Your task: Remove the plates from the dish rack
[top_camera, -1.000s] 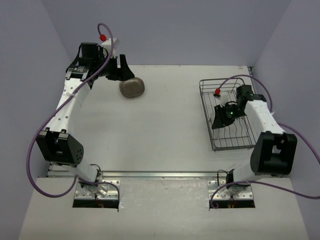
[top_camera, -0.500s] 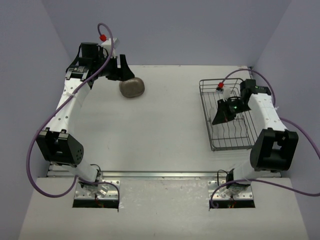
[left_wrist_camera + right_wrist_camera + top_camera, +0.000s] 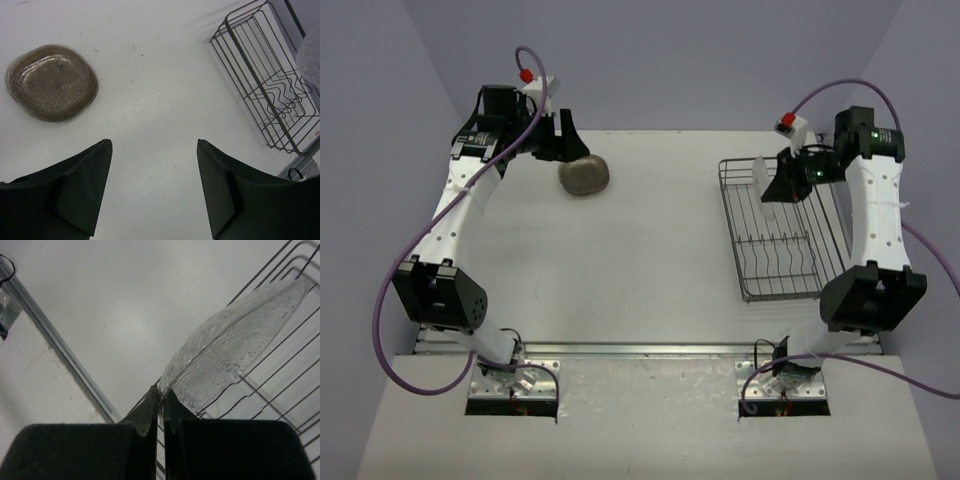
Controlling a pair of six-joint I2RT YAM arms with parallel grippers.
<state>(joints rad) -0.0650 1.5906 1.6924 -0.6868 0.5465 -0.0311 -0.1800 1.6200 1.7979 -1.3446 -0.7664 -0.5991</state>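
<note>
Above the far end of the dish rack [image 3: 745, 262], the right gripper [image 3: 160, 394] carries a clear plate [image 3: 235, 337] pinched by its rim, the disc standing on edge and apparently free of the tines. The step in hand looks to be carrying it out over the rim wire and onto the table [image 3: 650, 250]; doing that well likely means raising it high enough to clear the rack's rim, moving gently because so thin an edge grip could let the plate swing or slip, then tipping it flat before letting go, perhaps near the tan plate [image 3: 584, 175] lying at the far left; the right jaws are closed tight on the glassy edge, fingertips almost meeting; the left gripper [image 3: 153, 145] hovers over bare tabletop beside the tan plate, jaws spread wide, holding nothing.
</note>
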